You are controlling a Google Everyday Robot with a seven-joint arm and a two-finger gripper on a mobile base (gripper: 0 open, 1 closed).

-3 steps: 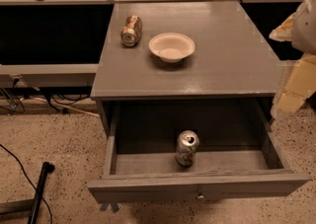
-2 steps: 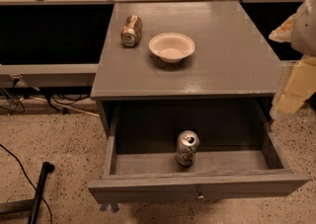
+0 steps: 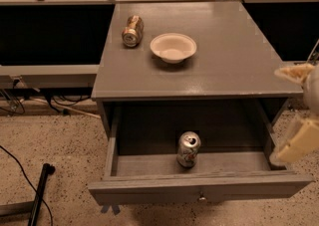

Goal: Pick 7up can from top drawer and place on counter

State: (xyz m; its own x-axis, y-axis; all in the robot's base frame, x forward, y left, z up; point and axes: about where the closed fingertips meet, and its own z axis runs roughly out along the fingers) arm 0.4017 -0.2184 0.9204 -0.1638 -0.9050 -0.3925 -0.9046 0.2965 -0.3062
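Currently the small silver-grey aluminium 7up can (image 3: pixel 188 149) stands upright on the floor of the wide, shallow grey wooden top drawer (image 3: pixel 149 164). The drawer is pulled fully out below the front edge of the flat grey rectangular tabletop (image 3: pixel 229 65). The can sits near the middle of the drawer's width, close behind the flat front panel, with its shiny pull-tab top facing up. A small round metal knob (image 3: pixel 201 198) is fixed at the centre of that panel.

The robot's cream-coloured hand (image 3: pixel 300 140) is at the right border of the camera view, beside the front right corner of the tabletop and above the right side of the drawer. It is well apart from the can and holds nothing. It is partly cut off by the border, but it is fully open.

On the tabletop, a copper-gold drink can (image 3: pixel 132 30) lies on its side near the left edge, toward the far left corner. A round white bowl (image 3: pixel 173 47) stands upright just beside it, toward the middle. A black rod (image 3: pixel 40 192) lies on the speckled floor (image 3: pixel 70 145) to the left.
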